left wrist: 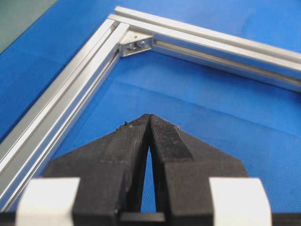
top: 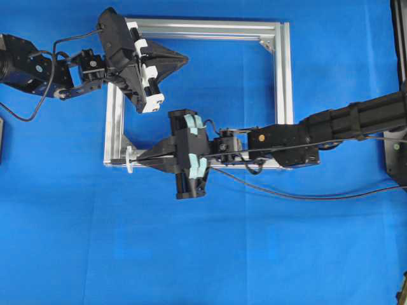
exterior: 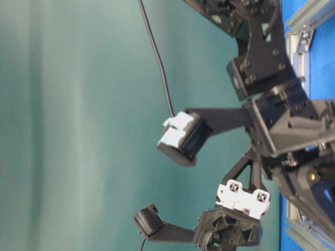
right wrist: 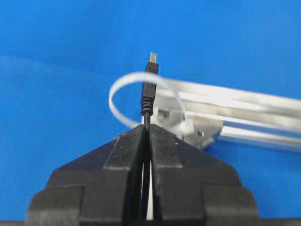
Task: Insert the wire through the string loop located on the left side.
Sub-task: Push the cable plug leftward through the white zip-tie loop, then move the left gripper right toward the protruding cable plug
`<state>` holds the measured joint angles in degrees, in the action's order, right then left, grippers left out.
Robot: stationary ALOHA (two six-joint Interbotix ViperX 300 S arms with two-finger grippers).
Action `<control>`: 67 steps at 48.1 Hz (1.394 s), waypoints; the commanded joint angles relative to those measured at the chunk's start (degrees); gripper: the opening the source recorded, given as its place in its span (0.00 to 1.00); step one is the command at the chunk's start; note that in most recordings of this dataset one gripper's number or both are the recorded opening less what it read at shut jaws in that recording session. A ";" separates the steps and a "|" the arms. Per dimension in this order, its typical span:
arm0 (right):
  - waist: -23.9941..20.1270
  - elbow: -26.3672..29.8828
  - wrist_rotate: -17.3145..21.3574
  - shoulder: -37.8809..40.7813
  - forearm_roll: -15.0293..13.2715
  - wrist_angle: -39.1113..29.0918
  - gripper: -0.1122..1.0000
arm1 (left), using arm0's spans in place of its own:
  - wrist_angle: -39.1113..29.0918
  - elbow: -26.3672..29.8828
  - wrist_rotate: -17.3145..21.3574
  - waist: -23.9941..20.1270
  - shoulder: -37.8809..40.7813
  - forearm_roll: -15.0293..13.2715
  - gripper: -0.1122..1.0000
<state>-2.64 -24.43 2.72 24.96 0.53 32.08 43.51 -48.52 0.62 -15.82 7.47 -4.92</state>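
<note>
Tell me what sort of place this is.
Most likely a robotics lab test bench: a blue mat covers the table, a bare aluminium frame lies on it, and two arms work there, the right gripper holding a wire at a string loop.

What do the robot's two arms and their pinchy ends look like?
Both arms are black with thin black cables looping along them. The left end effector has two long black fingers that taper to a point, with white blocks behind them. The right end effector has the same pointed black fingers, but pale teal tape wraps its body. The right arm is chunky and boxy with small screws.
</note>
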 commanded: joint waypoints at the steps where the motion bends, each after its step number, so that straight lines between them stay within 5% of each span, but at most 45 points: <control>1: 0.26 2.20 -0.09 -0.70 -0.09 -0.18 0.10 | 0.53 0.44 0.09 0.09 -1.76 0.18 0.10; 24: 0.26 2.81 -0.09 -0.18 -0.09 -0.35 0.10 | 0.44 -0.62 0.18 -0.18 -2.37 0.18 0.10; 56: 0.26 2.81 -0.09 -0.18 -0.09 -0.26 0.10 | -0.62 -24.87 -0.70 -0.53 -26.28 0.18 0.10; 67: 0.26 2.81 -0.09 -0.18 0.00 -0.35 0.10 | -3.78 -26.72 -0.79 -0.53 -29.27 0.18 0.10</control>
<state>-2.55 -22.41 2.72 26.10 0.53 31.55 40.25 -75.59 -0.09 -16.35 -21.18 -4.92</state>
